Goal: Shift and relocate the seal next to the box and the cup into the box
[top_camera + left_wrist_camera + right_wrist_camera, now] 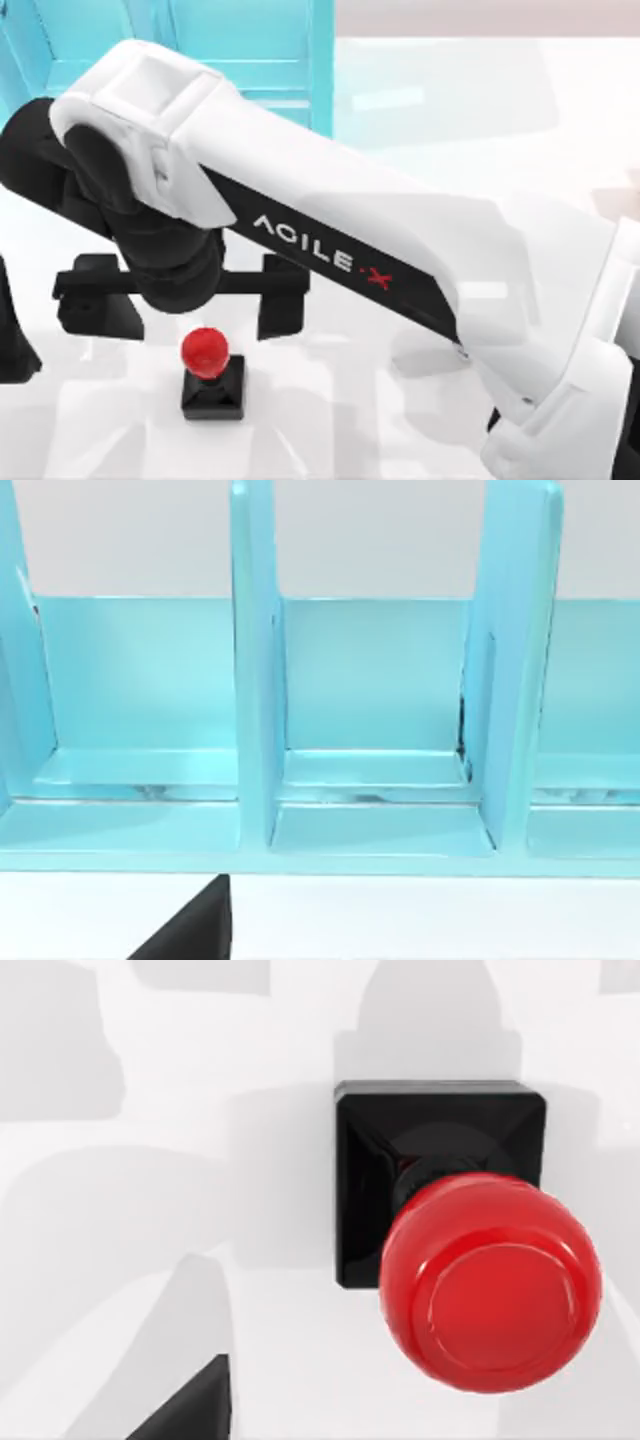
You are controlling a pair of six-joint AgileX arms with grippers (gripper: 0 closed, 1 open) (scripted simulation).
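Observation:
The seal (pixel 211 374), a black square base with a round red knob, stands upright on the white table; it fills much of the right wrist view (pixel 470 1250). My right arm reaches across from the right. Its gripper (pixel 190 322) hangs open just behind and above the seal, the two black fingers (pixel 283 312) spread wide with nothing between them. The light-blue box (pixel 250 50) stands at the back left, and its divided compartments (pixel 375 710) face the left wrist camera. The cup is out of view.
The white right arm (pixel 400 250) covers much of the table's middle. A black part of my left arm (pixel 12 335) sits at the table's left edge. Upright blue dividers (pixel 255 670) split the box into compartments.

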